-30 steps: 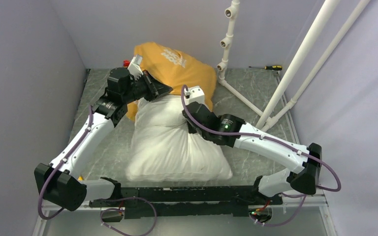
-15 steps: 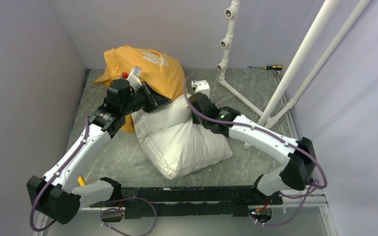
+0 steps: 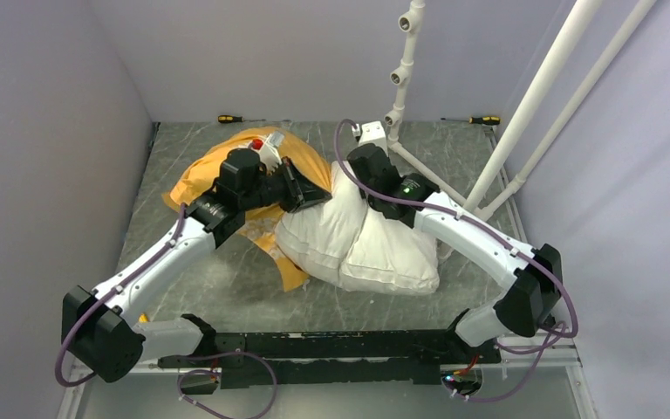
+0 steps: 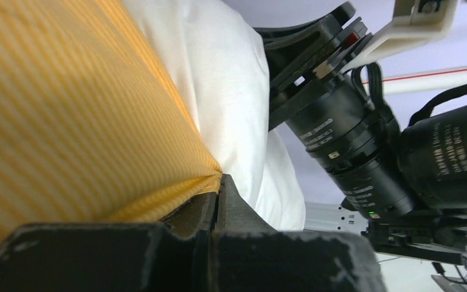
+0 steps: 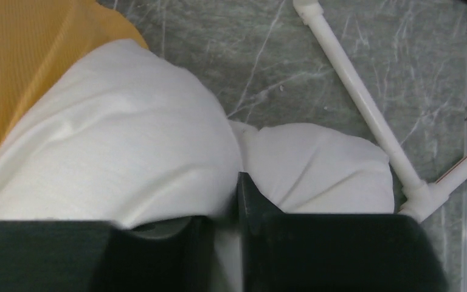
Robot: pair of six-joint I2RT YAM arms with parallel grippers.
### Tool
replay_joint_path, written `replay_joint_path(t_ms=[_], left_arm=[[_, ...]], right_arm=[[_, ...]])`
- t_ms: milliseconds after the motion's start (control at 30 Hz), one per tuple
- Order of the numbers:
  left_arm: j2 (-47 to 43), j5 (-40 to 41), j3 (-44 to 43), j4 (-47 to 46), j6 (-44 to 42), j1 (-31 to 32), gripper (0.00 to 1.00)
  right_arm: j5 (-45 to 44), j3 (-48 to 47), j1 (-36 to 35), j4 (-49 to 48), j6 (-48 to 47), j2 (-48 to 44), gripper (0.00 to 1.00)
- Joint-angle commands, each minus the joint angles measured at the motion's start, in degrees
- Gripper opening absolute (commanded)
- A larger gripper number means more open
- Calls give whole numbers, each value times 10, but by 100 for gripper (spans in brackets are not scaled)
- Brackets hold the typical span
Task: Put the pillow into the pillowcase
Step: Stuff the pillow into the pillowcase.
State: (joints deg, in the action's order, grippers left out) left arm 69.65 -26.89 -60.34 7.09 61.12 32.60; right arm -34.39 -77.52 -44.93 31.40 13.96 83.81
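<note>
The white pillow [image 3: 375, 249] lies crumpled on the table's middle, its upper left end tucked into the orange-yellow pillowcase [image 3: 218, 175], which is bunched up and draped to its left. My left gripper [image 3: 318, 199] is shut on a fold of the pillowcase edge [image 4: 158, 201] right beside the pillow [image 4: 231, 85]. My right gripper [image 3: 347, 175] presses into the pillow's far end. In the right wrist view white pillow fabric [image 5: 127, 146] sits pinched in the narrow gap of that gripper [image 5: 225, 204], with the pillowcase [image 5: 30, 67] at the upper left.
A white pipe frame [image 3: 523, 122] rises at the back right, with its foot [image 5: 365, 109] on the table close to the pillow. Two screwdrivers [image 3: 231, 118] [image 3: 480, 120] lie along the back wall. Grey walls close in the left and back sides.
Both arms have moved to the right, and the left one has come down. The pillowcase, held high at the back before, now lies on the table. The pillow has shifted right and bunched up.
</note>
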Motion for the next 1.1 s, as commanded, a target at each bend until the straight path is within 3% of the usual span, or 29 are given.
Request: replay_joint_path(t_ms=[0, 67, 100, 167, 367, 533, 667, 767, 867, 933, 967, 1033, 1067], left_arm=[[-12, -68, 40, -27, -15, 33, 0], [-25, -42, 77, -17, -22, 33, 0], [-32, -34, 98, -18, -23, 33, 0], [-46, -11, 134, -19, -17, 33, 0], [-71, 21, 169, -26, -17, 32, 0], [-53, 13, 132, 11, -49, 33, 0], [-45, -4, 120, 14, -55, 33, 0], [-49, -14, 116, 7, -55, 33, 0], [-53, -41, 101, 3, -61, 35, 0], [-51, -60, 72, 18, -67, 38, 0], [-49, -68, 55, 28, -72, 43, 0], [-43, -72, 15, 56, -88, 58, 0], [-40, -68, -6, 74, -95, 68, 0]], right_arm=[[31, -51, -11, -55, 41, -9, 40], [44, -34, -11, -19, 78, -31, 75], [48, -24, -11, 3, 101, -46, 87], [59, -7, -12, 50, 137, -85, 97], [100, 12, -11, 261, 262, -201, 100], [239, 74, -10, 329, 318, -282, 100], [334, 161, -10, 322, 366, -357, 100], [384, 244, -10, 252, 394, -397, 99], [428, 331, -10, 119, 402, -391, 96], [459, 386, -10, -10, 401, -360, 86], [474, 401, -9, -79, 401, -337, 75], [492, 394, -9, -212, 384, -274, 38], [488, 376, -9, -242, 372, -235, 25]])
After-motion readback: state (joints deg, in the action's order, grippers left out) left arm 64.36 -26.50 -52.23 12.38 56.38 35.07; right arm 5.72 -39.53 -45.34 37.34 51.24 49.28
